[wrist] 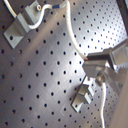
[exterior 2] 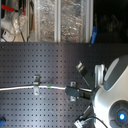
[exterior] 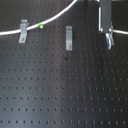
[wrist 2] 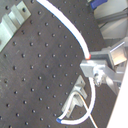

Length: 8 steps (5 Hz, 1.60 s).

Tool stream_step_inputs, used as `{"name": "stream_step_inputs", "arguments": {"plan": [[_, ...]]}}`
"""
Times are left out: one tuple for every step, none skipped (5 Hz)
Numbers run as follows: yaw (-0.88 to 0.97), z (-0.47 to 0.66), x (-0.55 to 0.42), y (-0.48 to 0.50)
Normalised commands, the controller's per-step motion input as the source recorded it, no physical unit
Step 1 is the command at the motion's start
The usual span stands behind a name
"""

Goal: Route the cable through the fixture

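Observation:
The white cable (exterior: 57, 16) runs from the first exterior view's left edge past the left grey clip (exterior: 22, 31), shows its green band (exterior: 40, 25), then arcs up out of frame. My gripper (exterior: 107, 32) is shut on the cable above a third clip (exterior: 108, 41); a bluish spot shows there. The middle clip (exterior: 69, 38) has no cable in it. In the second wrist view the cable (wrist 2: 60, 19) curves into the fingertips (wrist 2: 91, 64), and its slack part with the blue band (wrist 2: 60, 120) runs on past a clip (wrist 2: 75, 100). The first wrist view shows the same grip (wrist: 97, 67).
Everything sits on a black perforated board (exterior: 60, 90). In the second exterior view the arm's white body (exterior 2: 112, 95) fills the right side, the cable (exterior 2: 20, 89) lies along the board, and shelves with clutter (exterior 2: 50, 20) stand behind it.

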Motion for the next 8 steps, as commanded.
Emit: {"name": "stream_step_inputs", "arguments": {"plan": [[0.0, 0.0, 0.009, -0.052], [0.0, 0.0, -0.048, -0.022], [0.0, 0.03, -0.413, 0.016], [-0.06, 0.35, -0.481, 0.508], [0.01, 0.27, -0.28, 0.481], [0.19, 0.28, -0.173, 0.359], [0.0, 0.0, 0.001, 0.019], [-0.39, 0.34, -0.437, -0.086]]}}
